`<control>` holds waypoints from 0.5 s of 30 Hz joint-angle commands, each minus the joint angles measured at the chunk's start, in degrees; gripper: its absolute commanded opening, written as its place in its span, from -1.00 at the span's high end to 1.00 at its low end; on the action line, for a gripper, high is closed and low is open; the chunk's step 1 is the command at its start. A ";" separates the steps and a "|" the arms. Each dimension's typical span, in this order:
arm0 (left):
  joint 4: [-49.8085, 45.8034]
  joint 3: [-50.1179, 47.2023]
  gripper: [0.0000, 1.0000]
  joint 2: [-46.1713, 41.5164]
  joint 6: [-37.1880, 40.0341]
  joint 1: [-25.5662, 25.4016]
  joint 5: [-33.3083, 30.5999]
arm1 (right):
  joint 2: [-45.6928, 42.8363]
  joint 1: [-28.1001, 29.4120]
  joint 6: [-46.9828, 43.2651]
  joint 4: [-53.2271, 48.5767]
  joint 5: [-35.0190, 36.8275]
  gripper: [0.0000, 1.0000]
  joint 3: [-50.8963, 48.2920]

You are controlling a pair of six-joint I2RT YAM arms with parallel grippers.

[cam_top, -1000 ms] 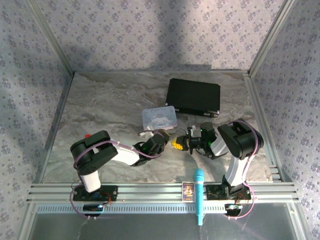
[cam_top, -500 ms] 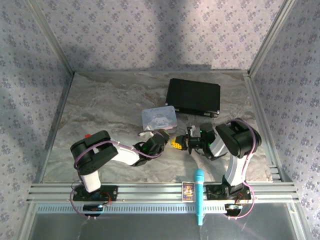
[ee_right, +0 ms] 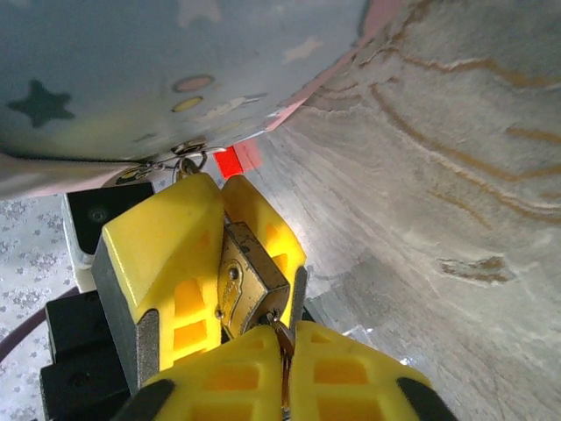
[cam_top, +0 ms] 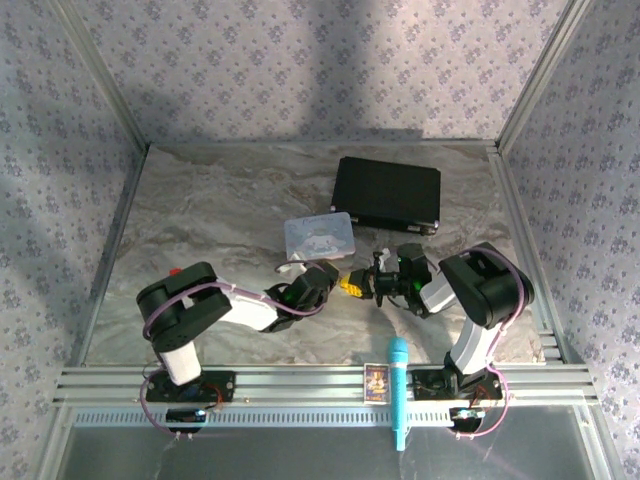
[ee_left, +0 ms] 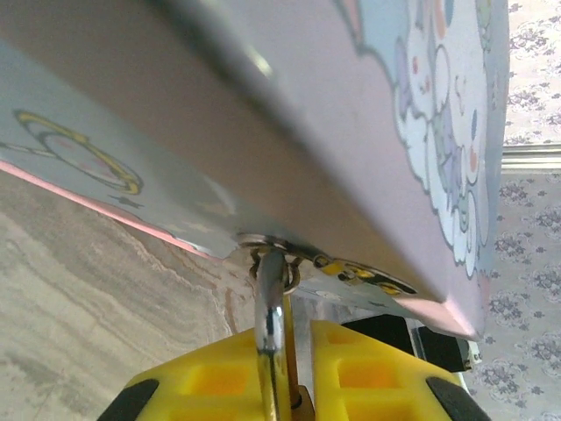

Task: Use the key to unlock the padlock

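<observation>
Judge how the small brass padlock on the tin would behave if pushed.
The padlock looks solid metal: probably rigid and heavy for its size. Its thin shackle passes through the hasp of the tin, so it would likely swing, not slide.

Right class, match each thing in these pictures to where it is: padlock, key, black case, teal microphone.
Things:
1. padlock
2. key
3. black case
4. teal microphone

Places:
A. lying across the front rail
B. far side of the table
C. pinched in the right gripper
D. clamped in the left gripper

Pairs: 1-D, 2-C, 3-B, 4-A
</observation>
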 commanded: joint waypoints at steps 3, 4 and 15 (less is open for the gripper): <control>-3.78 0.52 1.00 -5.02 -2.56 -2.17 10.90 | -9.51 0.96 -10.88 -11.99 10.74 0.16 0.51; -5.41 0.60 1.00 -5.38 -2.47 -1.80 10.60 | -11.52 1.17 -12.19 -14.99 11.78 0.12 -0.15; -12.00 1.94 1.00 -5.99 -2.37 0.08 9.58 | -24.58 3.77 -19.31 -35.26 17.45 0.70 -1.99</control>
